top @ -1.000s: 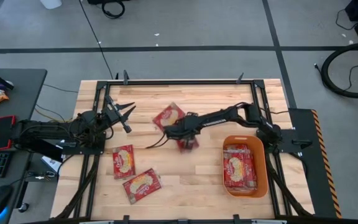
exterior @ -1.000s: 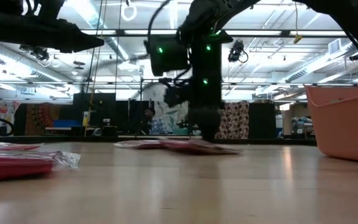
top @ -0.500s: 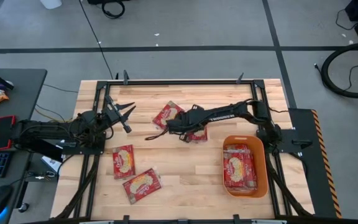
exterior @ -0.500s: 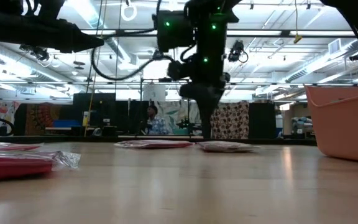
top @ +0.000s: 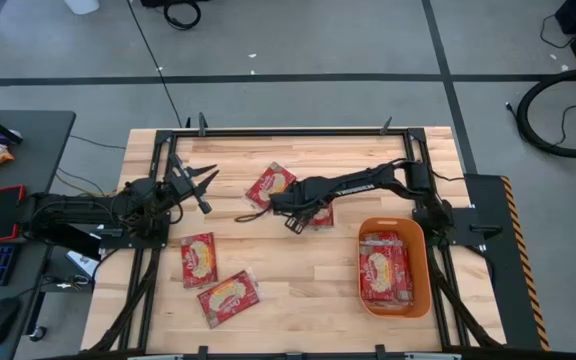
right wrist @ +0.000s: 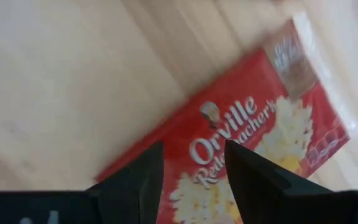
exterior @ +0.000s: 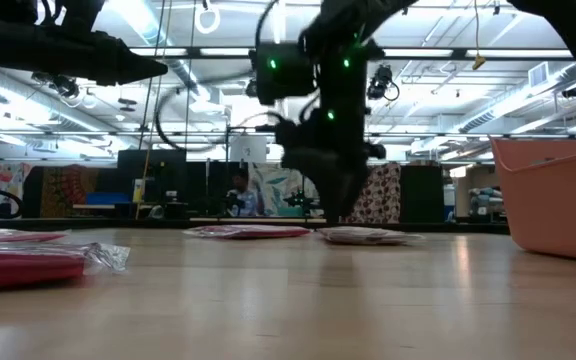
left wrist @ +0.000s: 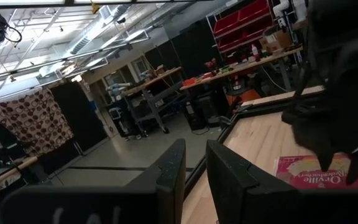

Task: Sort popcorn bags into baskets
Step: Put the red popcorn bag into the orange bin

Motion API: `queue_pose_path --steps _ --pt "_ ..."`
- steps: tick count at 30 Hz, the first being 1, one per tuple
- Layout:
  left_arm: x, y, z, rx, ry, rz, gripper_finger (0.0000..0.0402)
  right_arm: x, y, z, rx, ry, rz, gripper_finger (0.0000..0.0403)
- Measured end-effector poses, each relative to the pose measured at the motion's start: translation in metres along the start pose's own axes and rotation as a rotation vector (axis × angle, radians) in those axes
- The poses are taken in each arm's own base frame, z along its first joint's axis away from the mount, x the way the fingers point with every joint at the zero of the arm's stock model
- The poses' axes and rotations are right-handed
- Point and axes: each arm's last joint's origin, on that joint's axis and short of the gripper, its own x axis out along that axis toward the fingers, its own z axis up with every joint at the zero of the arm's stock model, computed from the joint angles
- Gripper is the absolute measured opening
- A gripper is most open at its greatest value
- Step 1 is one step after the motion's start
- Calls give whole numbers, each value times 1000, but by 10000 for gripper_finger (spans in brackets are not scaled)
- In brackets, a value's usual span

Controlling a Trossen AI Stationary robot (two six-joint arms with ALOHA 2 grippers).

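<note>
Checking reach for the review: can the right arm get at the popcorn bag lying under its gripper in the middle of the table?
Probably yes. The right gripper hangs over that popcorn bag, fingers spread apart and nothing between them and the flat packet.

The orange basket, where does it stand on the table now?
In the high view the orange basket stands on the table's right side near the front edge, beside the right arm's base, with popcorn bags inside it.
</note>
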Motion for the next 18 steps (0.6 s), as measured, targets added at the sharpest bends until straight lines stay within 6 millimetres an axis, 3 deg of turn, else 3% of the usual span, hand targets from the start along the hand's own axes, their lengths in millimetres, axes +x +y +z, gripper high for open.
queue_pose_path --steps 4,8,18 --pt "0 0 -1 5 8 -4 68 16 -12 -4 25 57 -11 178" --pt "0 0 -1 6 9 -5 68 26 -21 -3 -68 112 122 177" --pt "0 0 -1 9 9 -4 68 21 -22 -16 -908 191 118 161"
